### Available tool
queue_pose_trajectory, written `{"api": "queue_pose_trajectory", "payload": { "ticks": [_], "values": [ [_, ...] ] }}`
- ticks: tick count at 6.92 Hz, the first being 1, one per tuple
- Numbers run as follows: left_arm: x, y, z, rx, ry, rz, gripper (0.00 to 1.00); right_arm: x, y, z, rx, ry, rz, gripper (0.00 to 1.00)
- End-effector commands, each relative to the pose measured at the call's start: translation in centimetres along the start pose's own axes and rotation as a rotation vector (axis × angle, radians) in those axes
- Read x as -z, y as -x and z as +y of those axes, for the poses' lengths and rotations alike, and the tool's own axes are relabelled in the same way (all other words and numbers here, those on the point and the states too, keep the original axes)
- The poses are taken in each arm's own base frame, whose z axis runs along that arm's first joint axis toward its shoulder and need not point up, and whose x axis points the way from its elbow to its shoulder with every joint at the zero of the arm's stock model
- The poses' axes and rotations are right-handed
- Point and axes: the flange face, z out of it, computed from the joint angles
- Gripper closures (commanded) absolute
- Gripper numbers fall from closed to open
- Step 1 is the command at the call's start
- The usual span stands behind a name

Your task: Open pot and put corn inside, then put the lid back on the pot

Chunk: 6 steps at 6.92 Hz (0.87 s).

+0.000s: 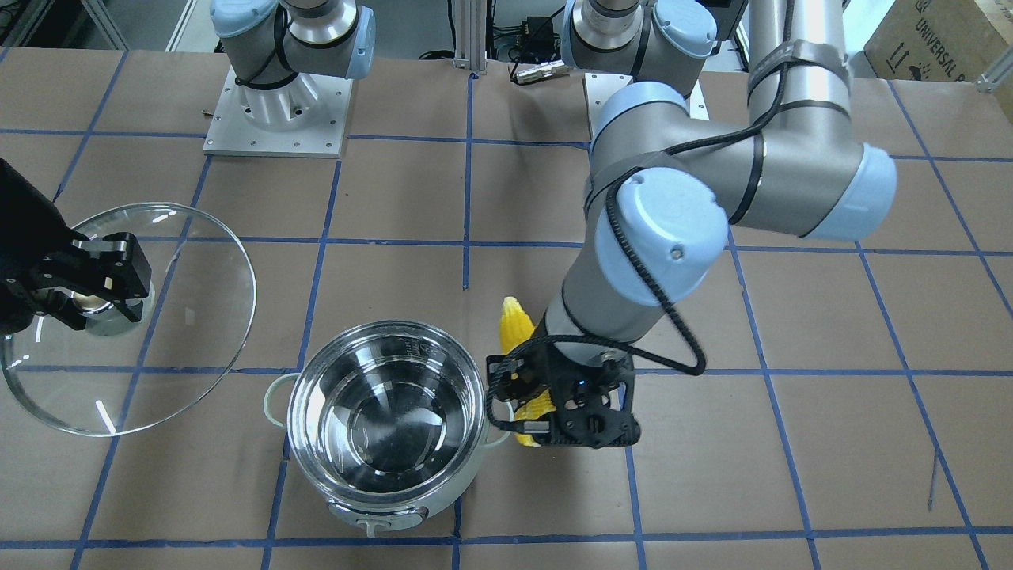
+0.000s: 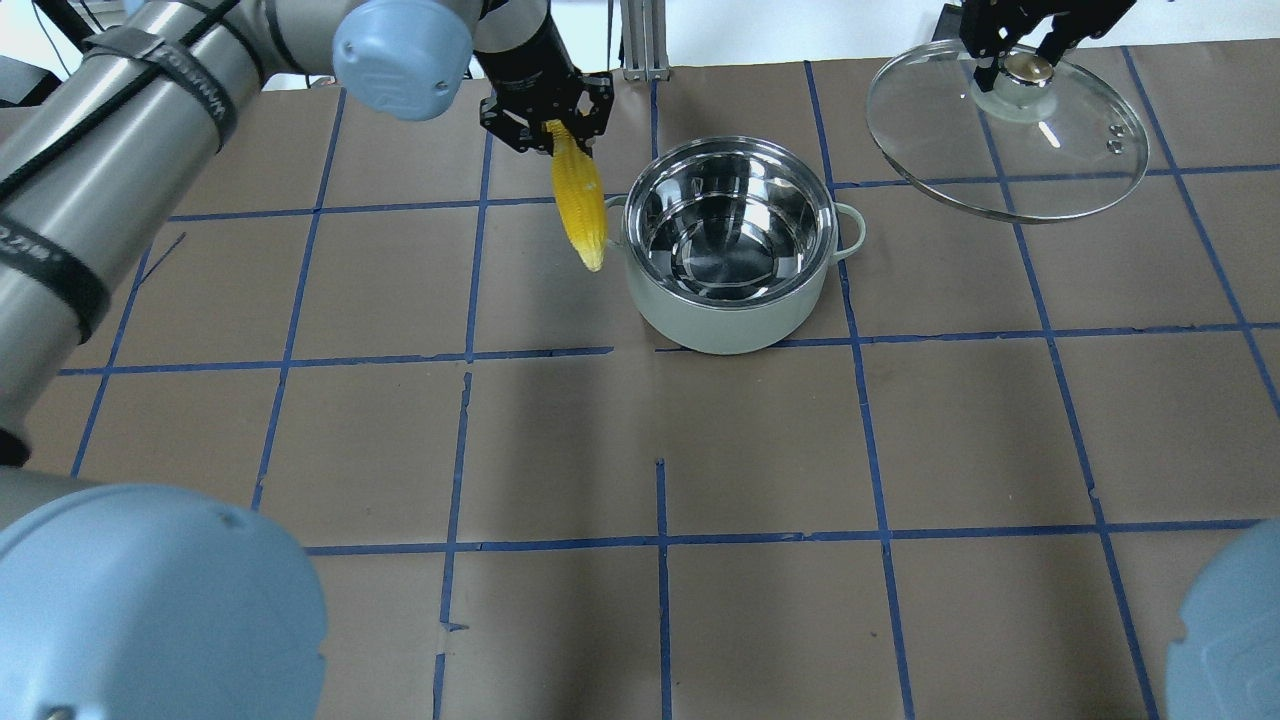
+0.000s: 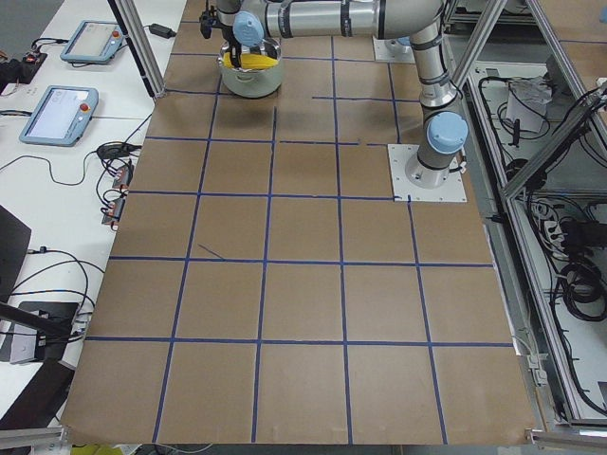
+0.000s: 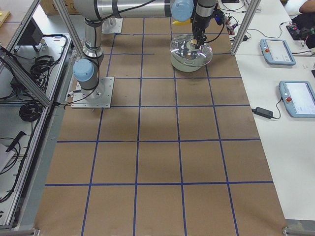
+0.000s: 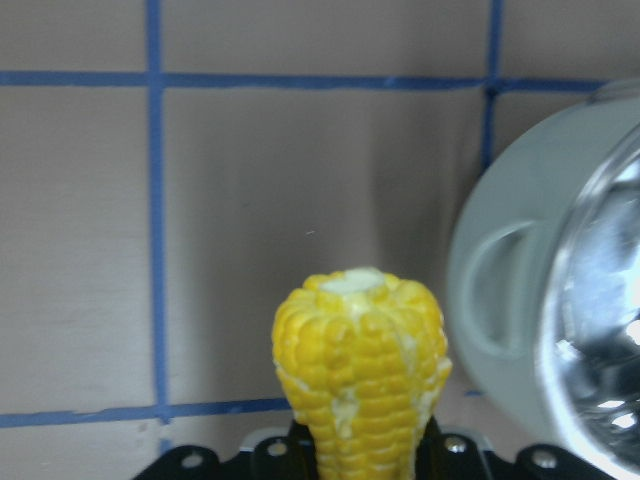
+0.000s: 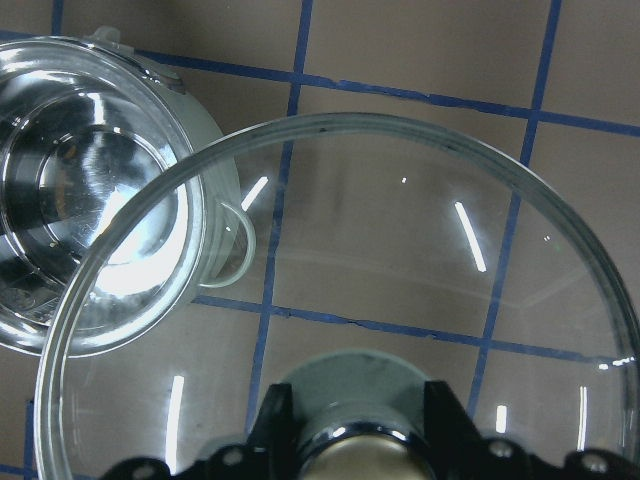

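Note:
The pot stands open on the table, its shiny inside empty; it also shows in the front view. My left gripper is shut on one end of the yellow corn, which hangs just beside the pot's left side handle, outside the rim. The left wrist view shows the corn with the pot's wall to its right. My right gripper is shut on the knob of the glass lid and holds it tilted above the table, off to the pot's far right. The lid fills the right wrist view.
The table is brown paper with a blue tape grid. The arm bases stand at the robot's edge. The left arm's elbow hangs over the table behind the corn. Tablets and cables lie on side benches.

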Motion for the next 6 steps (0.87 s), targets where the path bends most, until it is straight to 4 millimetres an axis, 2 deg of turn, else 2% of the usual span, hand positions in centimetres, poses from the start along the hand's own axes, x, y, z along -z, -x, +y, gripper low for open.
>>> {"api": "queue_pose_trajectory", "payload": {
  "ticks": [1,2,3,4,5,6],
  "values": [
    [-3.7,-7.6,-3.0,-0.028,-0.032,-0.018,0.68,-0.3,0.6,0.2,0.003,0.029,-0.001,0.94],
    [-6.0,-8.3,-3.6,-0.031,-0.019,-0.023,0.68,-0.2,0.2,0.2,-0.001,0.031,0.043,0.94],
    [-7.0,-8.3,-3.3,-0.034,0.002,-0.027,0.66,0.3,-0.2,-0.1,-0.018,0.002,0.078,0.94],
    [-7.3,-9.2,-2.9,-0.046,0.004,-0.028,0.63,0.6,-0.7,-1.2,-0.025,-0.069,0.125,0.94],
    [-8.0,-9.6,-2.5,-0.058,-0.001,-0.069,0.45,0.5,-0.9,-1.4,-0.058,-0.075,0.130,0.94],
    [-9.0,-10.0,-2.1,-0.066,-0.001,-0.113,0.00,1.4,-1.1,-0.7,-0.061,-0.075,0.138,0.94]
  ]
}}
